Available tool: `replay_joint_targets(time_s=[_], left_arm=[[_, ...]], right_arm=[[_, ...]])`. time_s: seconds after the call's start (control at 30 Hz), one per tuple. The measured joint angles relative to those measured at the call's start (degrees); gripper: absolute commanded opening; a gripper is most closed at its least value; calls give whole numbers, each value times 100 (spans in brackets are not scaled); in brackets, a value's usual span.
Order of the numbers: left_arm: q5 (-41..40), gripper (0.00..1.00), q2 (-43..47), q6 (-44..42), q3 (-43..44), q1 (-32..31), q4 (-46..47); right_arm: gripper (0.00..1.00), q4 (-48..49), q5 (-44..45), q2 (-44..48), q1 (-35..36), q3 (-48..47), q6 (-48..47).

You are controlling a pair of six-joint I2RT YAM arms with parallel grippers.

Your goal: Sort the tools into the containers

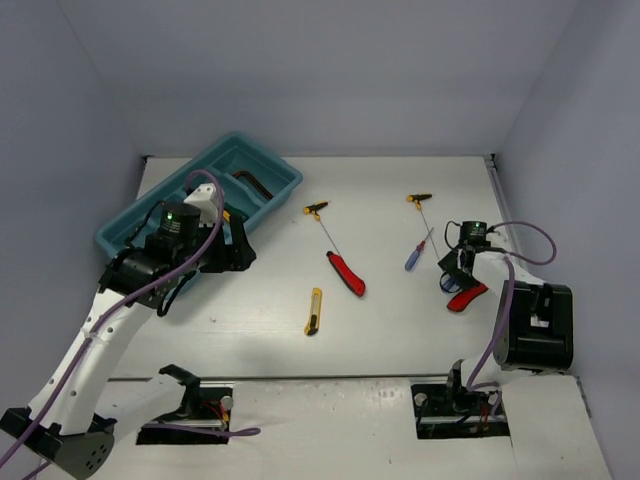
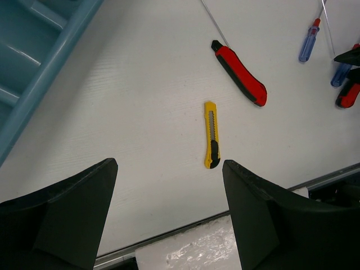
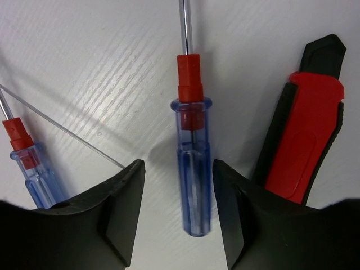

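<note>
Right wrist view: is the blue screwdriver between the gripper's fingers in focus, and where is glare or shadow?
Right wrist view: the blue screwdriver is sharp, with glints on its clear handle and a soft shadow to its left. Left wrist view: the yellow utility knife is sharp; the dark fingers look nearly featureless. Top external view: even light, faint shadows on the table.

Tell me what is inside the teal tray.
Dark hex keys lie in the teal tray, in its right-end compartment. The left arm covers the middle compartments, so their contents cannot be seen.
</note>
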State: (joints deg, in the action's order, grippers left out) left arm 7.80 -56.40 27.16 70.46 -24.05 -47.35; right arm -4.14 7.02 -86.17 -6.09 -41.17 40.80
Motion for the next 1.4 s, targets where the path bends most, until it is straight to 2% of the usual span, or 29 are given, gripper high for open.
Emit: replay_joint_targets(time_s=[0.13,0.23,0.37,0.53,0.73,0.87,1.03,1.2,1.4], left_arm=[[60,73,-10,29,0,0,-3],[145,73,-68,63,25,0,-5],[239,73,-208,110,115,-6,-21],[386,73,-485,164,535,-97,-30],[992,73,-932,380,969,-199,398],[1352,73,-1359,621,1190,-462,889],[1457,73,-2169,819,1837,-1099,1349],[1444,73,-2927,950,2321,-1598,1835],[1345,73,-3662,1089,2806,-1978,2270]], right_arm=[[11,140,-50,113,0,158,73],[1,119,-90,273,0,287,80],[0,-57,-123,639,2,381,73],[0,-170,-154,1598,83,356,-89],[0,-301,-427,2715,1018,-133,-862],[0,-246,-1103,3270,1521,-531,-1599],[0,-271,-2101,3738,1642,-675,-2193],[0,-272,-3071,3790,1721,-915,-2476],[0,-282,-3708,3740,1883,-1020,-2628]])
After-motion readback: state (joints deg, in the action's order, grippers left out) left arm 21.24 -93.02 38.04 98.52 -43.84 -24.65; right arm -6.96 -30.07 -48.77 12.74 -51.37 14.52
